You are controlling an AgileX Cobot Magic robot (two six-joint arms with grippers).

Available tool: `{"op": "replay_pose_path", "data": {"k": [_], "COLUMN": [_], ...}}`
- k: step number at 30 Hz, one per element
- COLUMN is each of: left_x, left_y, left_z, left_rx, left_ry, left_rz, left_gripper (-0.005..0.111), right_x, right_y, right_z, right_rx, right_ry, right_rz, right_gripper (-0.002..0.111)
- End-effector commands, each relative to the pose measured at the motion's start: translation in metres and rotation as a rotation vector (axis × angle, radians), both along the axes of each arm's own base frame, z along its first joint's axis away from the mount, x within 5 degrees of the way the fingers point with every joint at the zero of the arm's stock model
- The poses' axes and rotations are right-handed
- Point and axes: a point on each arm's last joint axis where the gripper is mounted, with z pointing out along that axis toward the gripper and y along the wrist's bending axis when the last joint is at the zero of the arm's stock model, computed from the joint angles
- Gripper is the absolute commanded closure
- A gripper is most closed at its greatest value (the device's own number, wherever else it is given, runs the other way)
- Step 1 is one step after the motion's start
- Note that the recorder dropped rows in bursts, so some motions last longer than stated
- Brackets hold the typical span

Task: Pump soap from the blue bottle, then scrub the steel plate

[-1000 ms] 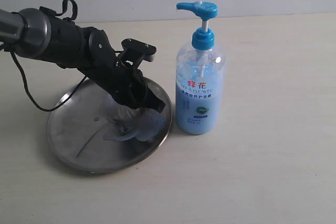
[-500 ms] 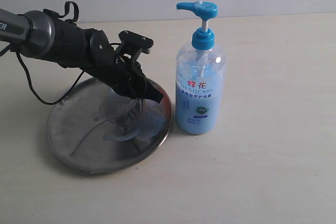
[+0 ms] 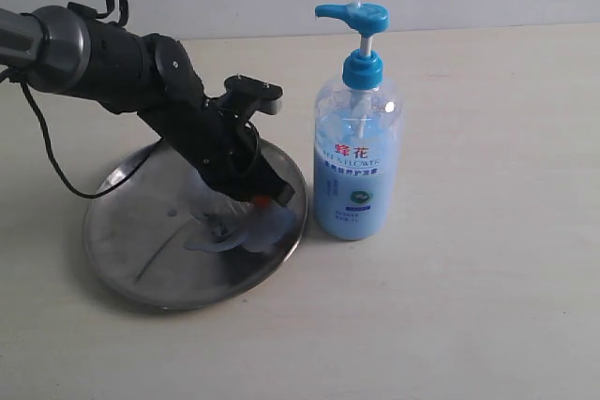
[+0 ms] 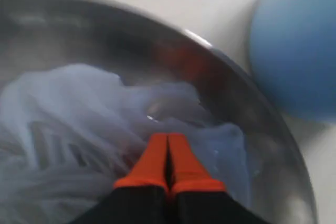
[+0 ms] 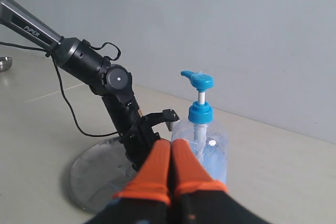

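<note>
The steel plate [image 3: 131,250] lies on the table at the left, smeared with pale blue soap [image 3: 239,231] over its right half. My left gripper [image 3: 274,198] is shut, its orange tips down in the soap near the plate's right rim. In the left wrist view the left gripper [image 4: 168,138] has nothing between its fingers, and streaky soap [image 4: 79,108] spreads across the steel plate [image 4: 239,80]. The blue bottle [image 3: 356,170] stands upright just right of the plate. My right gripper [image 5: 171,144] is shut and empty, hovering back from the blue bottle [image 5: 202,116].
The left arm's black cable [image 3: 56,175] loops over the table beside the plate. A wall runs along the table's far edge. A small metal dish [image 5: 4,64] sits far off in the right wrist view.
My left gripper shifted only slightly near the plate's right rim, dragging through the soap. The bottle and the right gripper stayed put.
</note>
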Motion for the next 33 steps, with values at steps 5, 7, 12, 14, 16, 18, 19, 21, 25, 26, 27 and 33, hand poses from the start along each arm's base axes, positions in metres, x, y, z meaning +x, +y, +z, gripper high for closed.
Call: {"op": "replay_pose_path", "data": {"k": [5,7,12,14,16,18,19,21,25,26,27,33], "left_x": [-0.031,-0.031,-0.026,-0.023,-0.019,-0.013,-0.012,-0.008,-0.003,-0.003,-0.002,0.001], "left_y": [0.004,0.004,0.003,0.002,0.004,0.008,0.010,0.014,0.017,0.017,0.017,0.015], "left_z": [-0.025,-0.024,-0.025,-0.026,-0.026,-0.028,-0.029,-0.030,-0.030,-0.030,-0.029,0.017], "left_rx": [0.059,0.049,0.043,0.041,0.052,0.105,0.126,0.163,0.204,0.202,0.197,0.135], "left_ry": [0.269,0.277,0.232,0.202,0.165,0.100,0.080,0.041,-0.011,-0.015,-0.024,-0.105], "left_rz": [-0.074,-0.061,-0.018,-0.010,0.005,0.015,0.018,0.026,0.044,0.045,0.047,0.070], "left_gripper": [0.107,0.107,0.107,0.107,0.107,0.107,0.107,0.107,0.107,0.107,0.107,0.107], "right_x": [0.000,0.000,0.000,0.000,0.000,0.000,0.000,0.000,0.000,0.000,0.000,0.000], "right_y": [0.000,0.000,0.000,0.000,0.000,0.000,0.000,0.000,0.000,0.000,0.000,0.000], "right_z": [-0.002,-0.002,-0.002,-0.002,-0.002,-0.002,-0.002,-0.002,-0.002,-0.002,-0.002,-0.002], "right_rx": [-0.005,-0.005,-0.005,-0.005,-0.005,-0.005,-0.005,-0.005,-0.005,-0.005,-0.005,-0.005], "right_ry": [-0.003,-0.003,-0.003,-0.003,-0.003,-0.003,-0.003,-0.003,-0.003,-0.003,-0.003,-0.003], "right_rz": [0.000,0.000,0.000,0.000,0.000,0.000,0.000,0.000,0.000,0.000,0.000,0.000], "right_gripper": [0.108,0.108,0.108,0.108,0.108,0.108,0.108,0.108,0.108,0.108,0.108,0.108]}}
